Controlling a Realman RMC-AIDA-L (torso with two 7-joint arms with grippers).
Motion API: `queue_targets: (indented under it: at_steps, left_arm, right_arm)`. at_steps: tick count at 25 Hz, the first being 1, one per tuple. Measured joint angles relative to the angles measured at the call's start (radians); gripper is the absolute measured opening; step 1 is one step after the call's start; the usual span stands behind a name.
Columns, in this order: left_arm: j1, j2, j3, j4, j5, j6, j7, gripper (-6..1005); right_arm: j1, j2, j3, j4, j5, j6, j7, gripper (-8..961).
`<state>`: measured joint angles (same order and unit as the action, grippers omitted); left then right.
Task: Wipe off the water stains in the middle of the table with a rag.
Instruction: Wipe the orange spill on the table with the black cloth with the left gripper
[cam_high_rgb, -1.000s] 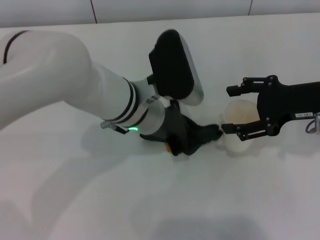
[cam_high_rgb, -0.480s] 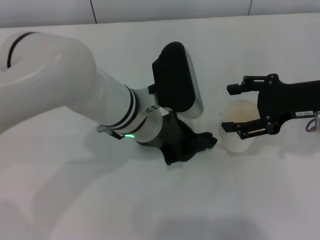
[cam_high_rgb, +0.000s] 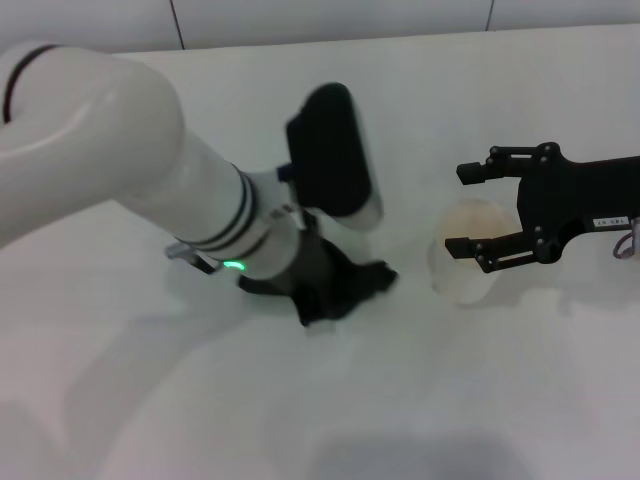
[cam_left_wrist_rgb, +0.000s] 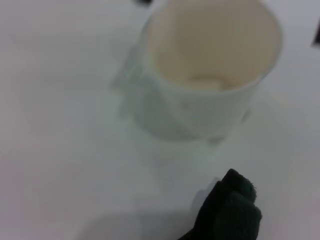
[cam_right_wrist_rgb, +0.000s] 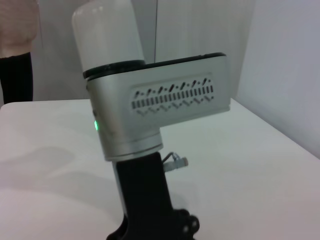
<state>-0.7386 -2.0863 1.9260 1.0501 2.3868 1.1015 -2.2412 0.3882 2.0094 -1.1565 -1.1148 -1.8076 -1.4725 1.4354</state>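
White table (cam_high_rgb: 500, 400), dark rag (cam_high_rgb: 345, 290), cup (cam_high_rgb: 462, 262)

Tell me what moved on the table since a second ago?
The left claw dragged the dark, crumpled rag across the white table toward the robot's left, away from the pale paper cup. The small orange blotch seen earlier beside the rag no longer shows. The right claw stayed open above the cup.

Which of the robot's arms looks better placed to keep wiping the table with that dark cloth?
The left. Its gripper presses the rag onto the table. The right gripper is open above a white cup, holding no cloth.
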Motion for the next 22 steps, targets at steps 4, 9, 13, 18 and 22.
queue_targets:
  at_steps: [4, 9, 13, 18, 22]
  left_arm:
    - [0.001, 0.0, -0.047, -0.008, 0.112, 0.003, -0.105, 83]
    - [-0.009, 0.0, -0.067, -0.04, 0.221, -0.045, -0.256, 84]
    - [-0.017, 0.0, -0.068, -0.063, 0.27, -0.081, -0.346, 84]
    - [-0.017, 0.002, -0.086, -0.077, 0.362, -0.119, -0.504, 85]
    - [-0.016, 0.003, -0.121, -0.08, 0.388, -0.125, -0.572, 86]
  right_arm:
    - [0.0, 0.0, 0.0, 0.0, 0.0, 0.0, 0.001, 857]
    - [0.0, 0.0, 0.0, 0.001, 0.0, 0.0, 0.001, 857]
    - [0.0, 0.0, 0.0, 0.001, 0.0, 0.0, 0.002, 857]
    - [-0.002, 0.0, 0.0, 0.001, 0.0, -0.003, 0.002, 857]
    - [-0.004, 0.0, -0.002, 0.001, 0.002, -0.005, 0.002, 857]
